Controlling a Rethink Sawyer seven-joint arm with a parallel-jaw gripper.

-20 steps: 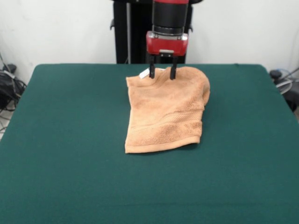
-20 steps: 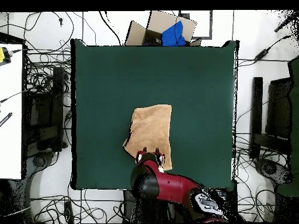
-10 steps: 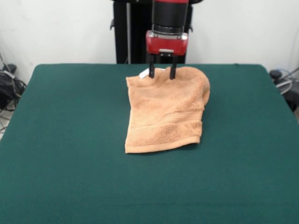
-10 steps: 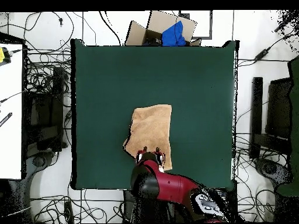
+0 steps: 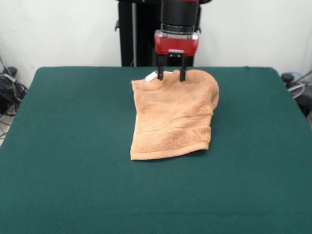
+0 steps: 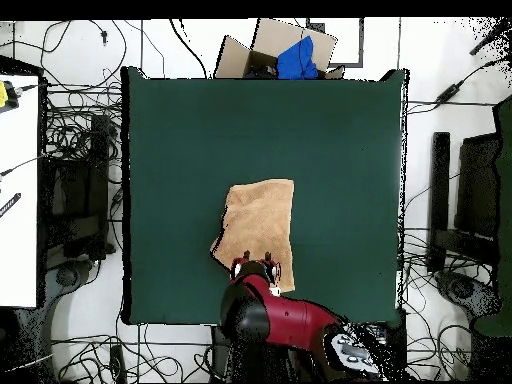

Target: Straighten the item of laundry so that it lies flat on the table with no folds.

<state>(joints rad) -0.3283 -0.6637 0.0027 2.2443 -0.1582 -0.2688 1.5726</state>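
Observation:
The item of laundry (image 5: 173, 116) is an orange-tan towel lying folded over on the green table (image 5: 63, 146), with a rounded fold at its right side and a small white tag (image 5: 150, 77) at its far edge. In the overhead view the towel (image 6: 258, 227) lies a little below the table's middle. My gripper (image 5: 171, 75) hangs over the towel's far edge, open, its two dark fingers (image 5: 160, 74) apart and at the cloth's top edge. From above, the gripper (image 6: 256, 263) stands at the towel's lower edge.
A cardboard box (image 6: 275, 50) with blue cloth sits beyond the table's top edge in the overhead view. Cables and equipment lie on the floor around the table (image 6: 180, 130). Dark green cloth surrounds the towel on all sides.
The gripper has risen slightly and shifted a little to the right in the front view. The towel has not moved.

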